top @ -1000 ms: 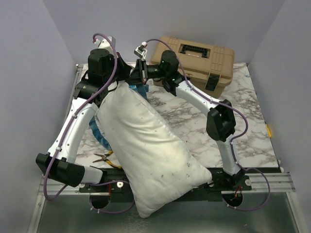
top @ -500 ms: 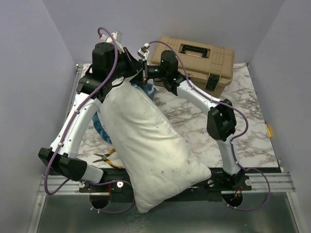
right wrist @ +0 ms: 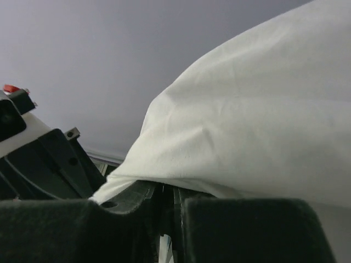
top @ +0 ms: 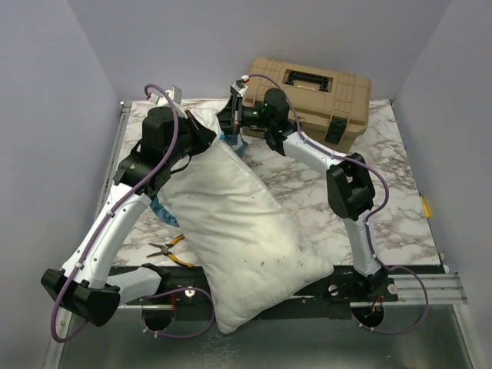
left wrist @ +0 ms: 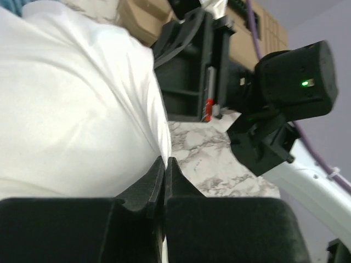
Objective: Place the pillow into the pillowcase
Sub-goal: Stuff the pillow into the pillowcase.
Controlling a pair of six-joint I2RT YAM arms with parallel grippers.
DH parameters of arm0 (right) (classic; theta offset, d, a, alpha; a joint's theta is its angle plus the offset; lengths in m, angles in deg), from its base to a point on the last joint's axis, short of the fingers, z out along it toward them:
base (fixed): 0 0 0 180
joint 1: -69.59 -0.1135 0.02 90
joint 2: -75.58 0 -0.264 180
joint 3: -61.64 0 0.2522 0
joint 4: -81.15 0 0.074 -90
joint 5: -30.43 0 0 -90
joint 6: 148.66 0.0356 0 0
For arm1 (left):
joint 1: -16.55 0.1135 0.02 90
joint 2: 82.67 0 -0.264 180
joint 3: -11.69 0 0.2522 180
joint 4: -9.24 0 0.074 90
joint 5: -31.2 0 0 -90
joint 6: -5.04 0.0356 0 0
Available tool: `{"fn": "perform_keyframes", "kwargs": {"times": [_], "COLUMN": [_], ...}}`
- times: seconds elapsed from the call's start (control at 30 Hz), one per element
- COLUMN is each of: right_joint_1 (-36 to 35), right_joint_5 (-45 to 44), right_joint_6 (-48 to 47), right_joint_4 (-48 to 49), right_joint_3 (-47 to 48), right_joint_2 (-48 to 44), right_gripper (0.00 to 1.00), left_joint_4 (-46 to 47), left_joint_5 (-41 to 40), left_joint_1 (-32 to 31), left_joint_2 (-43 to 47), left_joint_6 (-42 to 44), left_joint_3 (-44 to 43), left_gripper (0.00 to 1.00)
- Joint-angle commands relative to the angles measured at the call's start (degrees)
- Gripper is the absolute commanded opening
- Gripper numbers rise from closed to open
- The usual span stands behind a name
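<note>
The white pillow point(top: 238, 231) lies slantwise across the table, its near end hanging over the front edge. My left gripper point(top: 197, 135) is shut on the pillow's far left corner. In the left wrist view the jaws point(left wrist: 164, 163) pinch a fold of the pillow point(left wrist: 71, 109). My right gripper point(top: 232, 129) is just opening on the far edge next to it. In the right wrist view point(right wrist: 167, 189) the white fabric point(right wrist: 247, 120) drapes over the nearly closed jaws. The pillowcase is mostly hidden under the pillow. Only blue fabric point(top: 164, 214) shows at its left side and by its far end.
A tan toolbox point(top: 311, 96) stands at the back right, just behind the right gripper. Yellow-handled pliers point(top: 169, 250) lie near the front left beside the pillow. Grey walls close in the table on three sides.
The left arm has swung down and forward, and its gripper has dropped lower. The right gripper has shifted slightly right. The pillow's far end has moved right with them.
</note>
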Motion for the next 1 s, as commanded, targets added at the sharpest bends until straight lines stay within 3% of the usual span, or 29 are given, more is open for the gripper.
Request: {"fn": "perform_keyframes", "kwargs": {"times": [0.0, 0.2, 0.33, 0.47, 0.67, 0.8, 0.97], "right_joint_1": [2.4, 2.3, 2.7, 4.0, 6.5, 7.3, 7.3], "right_joint_5": [-7.7, -3.5, -3.3, -7.4, -12.3, -14.4, -14.1], "right_joint_6": [3.8, 0.7, -11.9, -25.9, -40.5, -44.8, -50.2], "right_joint_4": [9.3, 8.3, -6.5, -22.4, -38.1, -43.8, -51.5], "right_joint_3": [-0.7, -4.0, -9.9, -15.2, -16.5, -17.4, -19.4], "right_joint_2": [-0.4, -2.1, -8.3, -15.3, -21.1, -22.1, -21.3], "right_gripper": [0.21, 0.50, 0.70, 0.82, 0.86, 0.86, 0.86], "left_joint_4": [-4.8, -6.3, -5.6, -5.0, -4.4, -3.6, -4.3], "left_joint_5": [-0.9, -3.6, -9.6, -12.8, -13.7, -12.5, -8.1], "left_joint_1": [-2.3, -2.3, -2.3, -2.2, -1.9, -1.9, -1.9], "left_joint_2": [1.5, -1.2, -0.2, 0.4, -1.0, -1.5, -0.9], "left_joint_6": [1.8, 3.8, 4.5, 4.4, 4.2, 4.7, 5.1], "left_joint_3": [3.1, 8.1, 9.9, 10.5, 12.1, 11.2, 8.6], "left_gripper": [0.00, 0.11, 0.24, 0.31, 0.32, 0.35, 0.58]}}
